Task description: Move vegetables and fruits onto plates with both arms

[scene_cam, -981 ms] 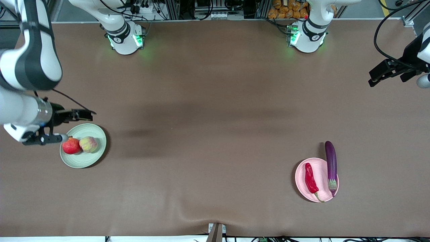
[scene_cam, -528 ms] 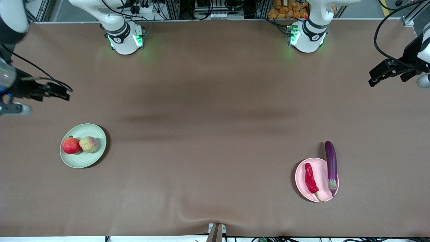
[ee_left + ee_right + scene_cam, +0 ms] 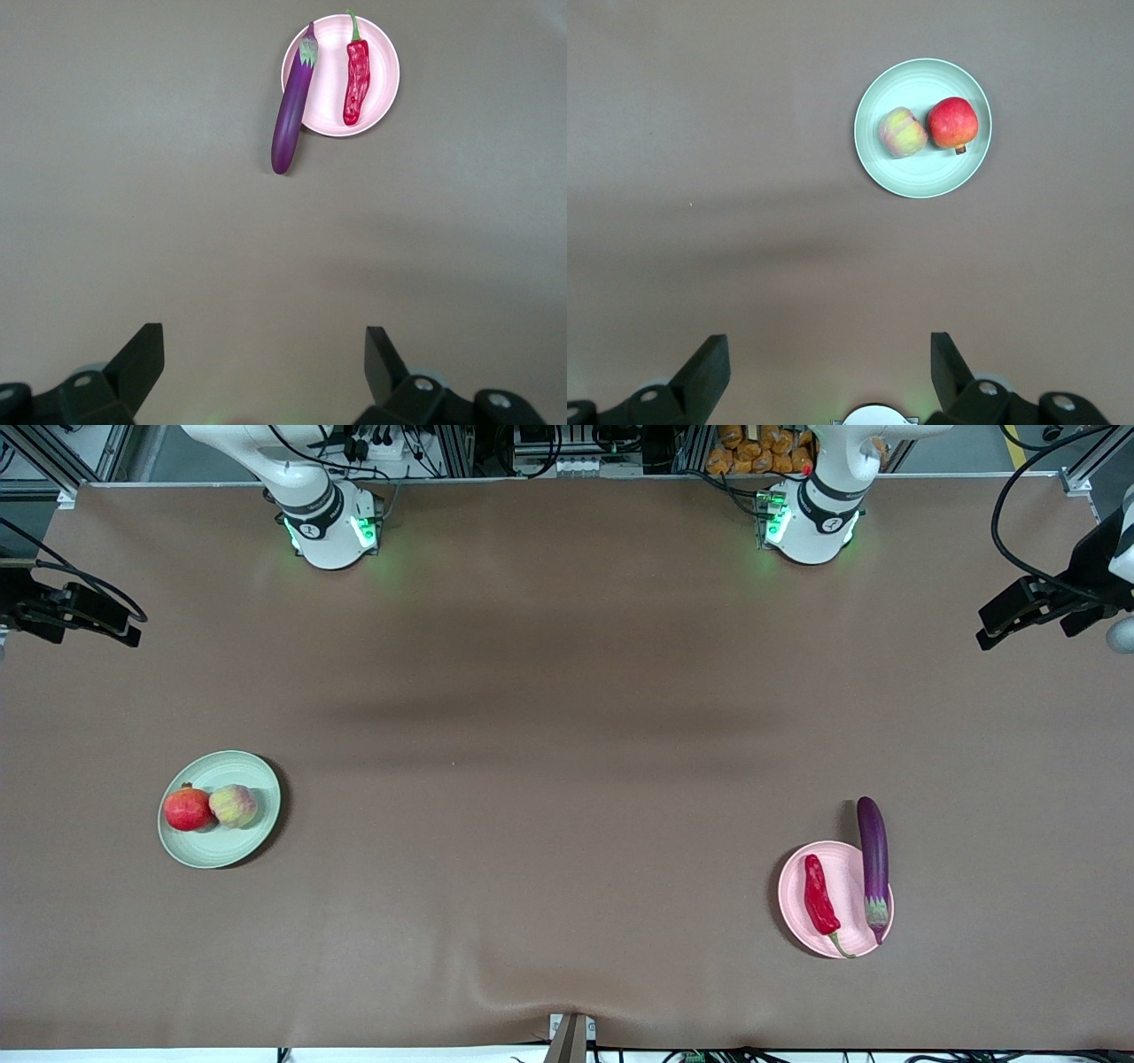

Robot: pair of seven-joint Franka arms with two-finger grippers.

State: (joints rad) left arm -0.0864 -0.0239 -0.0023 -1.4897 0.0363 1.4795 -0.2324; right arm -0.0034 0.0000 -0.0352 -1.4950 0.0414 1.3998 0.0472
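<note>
The pale green plate [image 3: 232,852] lies toward the right arm's end of the table and holds the red pomegranate [image 3: 187,810] and the peach-like fruit [image 3: 233,805]. The right wrist view shows that plate [image 3: 921,177] with both fruits. The pale pink plate [image 3: 846,934] lies toward the left arm's end and holds the red chili pepper [image 3: 820,901]; the purple eggplant [image 3: 873,859] rests across its rim, as the left wrist view [image 3: 292,111] shows. My right gripper [image 3: 115,624] is open and empty, raised over the table's edge. My left gripper [image 3: 997,624] is open and empty, raised over its end.
The brown table mat [image 3: 567,735] has a raised wrinkle at its edge nearest the front camera. The two arm bases [image 3: 332,522] [image 3: 811,522] stand along the table's back edge, with cables and racks past them.
My right gripper has lifted away from the green plate and drawn back toward the table's edge. The left gripper has barely moved. The fruits and vegetables stay put.
</note>
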